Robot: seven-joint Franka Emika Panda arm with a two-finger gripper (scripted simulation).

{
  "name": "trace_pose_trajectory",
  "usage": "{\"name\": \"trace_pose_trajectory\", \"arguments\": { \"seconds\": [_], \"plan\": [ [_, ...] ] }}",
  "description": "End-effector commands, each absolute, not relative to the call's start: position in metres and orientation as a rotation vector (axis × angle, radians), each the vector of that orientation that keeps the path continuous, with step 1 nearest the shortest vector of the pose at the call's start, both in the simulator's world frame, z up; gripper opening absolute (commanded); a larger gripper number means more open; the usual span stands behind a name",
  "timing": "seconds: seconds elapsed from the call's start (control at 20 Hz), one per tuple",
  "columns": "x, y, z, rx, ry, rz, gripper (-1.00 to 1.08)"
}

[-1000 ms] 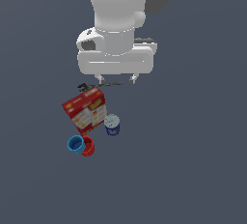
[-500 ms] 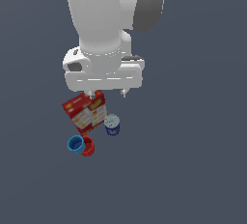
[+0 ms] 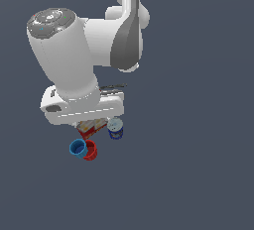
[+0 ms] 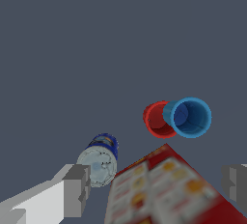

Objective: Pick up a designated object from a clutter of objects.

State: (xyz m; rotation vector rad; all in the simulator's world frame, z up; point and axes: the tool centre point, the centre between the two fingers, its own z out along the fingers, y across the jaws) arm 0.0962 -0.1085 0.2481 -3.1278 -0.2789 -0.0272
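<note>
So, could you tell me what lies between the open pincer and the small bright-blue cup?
In the wrist view, the red cracker box fills the pincer gap, short of the blue cup.

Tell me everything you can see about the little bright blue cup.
The blue cup is small, round and glossy like plastic, with a lighter rim and a darker, empty inside. It stands upright, its open mouth facing the wrist camera. It overlaps, and seems pressed against, the same-sized red cup, with the red cracker box close by. The open tool hangs above the box and does not touch the cup.
</note>
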Motion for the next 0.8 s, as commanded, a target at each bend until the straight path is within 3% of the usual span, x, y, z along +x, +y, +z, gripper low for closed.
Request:
{"name": "trace_pose_trajectory", "arguments": {
  "seconds": [0.0,0.75],
  "plan": [
    [0.107,-0.125,0.23,-3.124,-0.322,-0.022,1.0],
    [0.133,-0.181,0.164,-3.108,-0.461,-0.001,1.0]
  ]
}}
